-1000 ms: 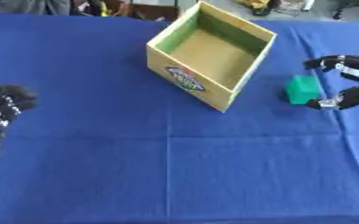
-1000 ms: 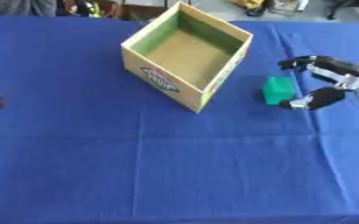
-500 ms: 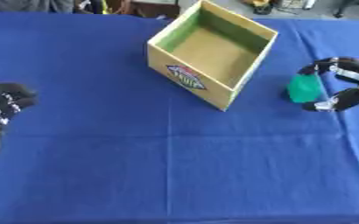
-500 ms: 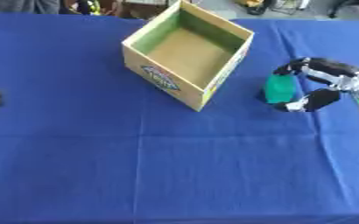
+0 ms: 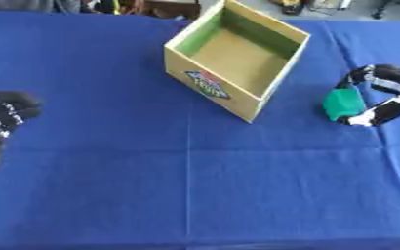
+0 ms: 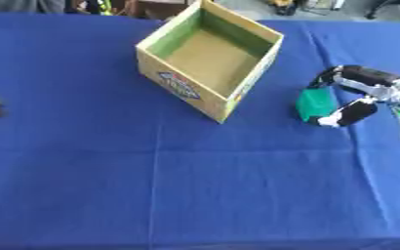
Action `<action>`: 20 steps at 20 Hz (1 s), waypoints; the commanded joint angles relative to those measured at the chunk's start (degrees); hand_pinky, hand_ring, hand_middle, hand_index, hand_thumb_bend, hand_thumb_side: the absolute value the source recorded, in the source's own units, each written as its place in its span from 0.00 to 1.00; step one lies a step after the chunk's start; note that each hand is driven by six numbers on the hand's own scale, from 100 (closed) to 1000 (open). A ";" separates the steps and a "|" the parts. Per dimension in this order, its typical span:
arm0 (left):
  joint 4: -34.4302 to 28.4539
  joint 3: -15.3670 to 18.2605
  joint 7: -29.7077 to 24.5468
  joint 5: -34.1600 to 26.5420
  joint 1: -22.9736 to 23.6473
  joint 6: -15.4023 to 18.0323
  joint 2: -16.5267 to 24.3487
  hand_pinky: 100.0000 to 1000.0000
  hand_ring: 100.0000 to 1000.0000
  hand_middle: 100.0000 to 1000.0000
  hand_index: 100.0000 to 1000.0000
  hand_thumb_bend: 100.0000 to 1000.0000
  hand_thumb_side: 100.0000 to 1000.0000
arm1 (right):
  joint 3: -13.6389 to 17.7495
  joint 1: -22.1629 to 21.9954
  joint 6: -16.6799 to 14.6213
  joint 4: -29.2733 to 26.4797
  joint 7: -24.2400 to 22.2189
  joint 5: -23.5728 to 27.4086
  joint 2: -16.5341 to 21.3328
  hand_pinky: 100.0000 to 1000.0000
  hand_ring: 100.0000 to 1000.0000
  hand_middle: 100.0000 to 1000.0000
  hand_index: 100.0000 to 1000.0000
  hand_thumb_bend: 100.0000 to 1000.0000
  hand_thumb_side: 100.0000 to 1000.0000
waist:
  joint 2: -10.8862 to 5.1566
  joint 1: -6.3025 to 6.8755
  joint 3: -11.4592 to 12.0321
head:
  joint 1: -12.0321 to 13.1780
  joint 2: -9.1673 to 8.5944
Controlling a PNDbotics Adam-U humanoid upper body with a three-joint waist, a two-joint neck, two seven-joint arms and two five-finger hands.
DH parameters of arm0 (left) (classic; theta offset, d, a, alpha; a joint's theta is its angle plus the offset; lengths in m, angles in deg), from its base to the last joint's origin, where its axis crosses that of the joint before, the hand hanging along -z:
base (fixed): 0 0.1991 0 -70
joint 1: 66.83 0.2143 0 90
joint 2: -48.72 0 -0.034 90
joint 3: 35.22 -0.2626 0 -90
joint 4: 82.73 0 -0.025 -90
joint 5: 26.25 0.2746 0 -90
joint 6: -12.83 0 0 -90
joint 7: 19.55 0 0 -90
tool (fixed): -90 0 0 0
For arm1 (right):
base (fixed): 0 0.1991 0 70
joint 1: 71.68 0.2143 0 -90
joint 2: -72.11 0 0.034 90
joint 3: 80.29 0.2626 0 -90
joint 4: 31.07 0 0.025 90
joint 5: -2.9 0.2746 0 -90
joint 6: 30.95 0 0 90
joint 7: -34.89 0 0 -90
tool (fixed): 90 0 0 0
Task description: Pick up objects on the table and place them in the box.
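I have my right hand (image 6: 357, 95) curled round the green object (image 6: 314, 103), so next I judge a lift and carry left over the empty box (image 6: 205, 53).

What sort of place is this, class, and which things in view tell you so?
Probably a robot test or training room: a table under a blue cloth, one open cardboard box, and a robot's right hand closing round a green object.

Blue-clothed table (image 5: 110, 195), cluttered far edge.
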 commanded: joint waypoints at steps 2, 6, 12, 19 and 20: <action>-0.92 -0.02 -0.17 0.13 -0.58 0.05 0.73 0.82 0.75 0.56 0.65 0.31 1.00 | 0.45 0.68 0.35 -0.12 0.66 -1.79 1.40 0.73 0.76 0.52 0.71 0.26 0.14 | -0.80 0.13 -0.05 | -0.21 0.36; -0.93 0.00 -0.18 0.15 -0.52 0.05 0.73 0.82 0.75 0.56 0.65 0.31 1.00 | 0.67 0.62 0.85 0.11 1.68 -2.68 1.30 0.70 0.72 0.43 0.58 0.12 0.00 | -0.75 0.12 -0.09 | -0.14 0.32; -0.95 0.04 -0.15 0.14 -0.49 0.06 0.76 0.82 0.75 0.56 0.65 0.31 1.00 | 0.87 0.59 1.29 -0.65 3.79 -2.66 1.47 0.68 0.69 0.36 0.45 0.00 0.00 | -0.74 0.06 -0.17 | -0.09 0.29; -1.02 0.17 -0.03 0.16 -0.34 0.04 0.83 0.82 0.75 0.56 0.65 0.31 1.00 | 2.62 1.43 2.53 -7.34 5.72 3.78 2.69 0.67 0.67 0.33 0.40 0.00 0.00 | -0.84 -0.22 -0.46 | 0.25 0.21; -1.01 0.22 0.01 0.17 -0.26 0.05 0.91 0.82 0.75 0.56 0.65 0.31 1.00 | 2.89 1.74 2.83 -8.61 5.72 4.76 3.06 0.67 0.67 0.33 0.40 0.00 0.00 | -0.88 -0.26 -0.50 | 0.31 0.23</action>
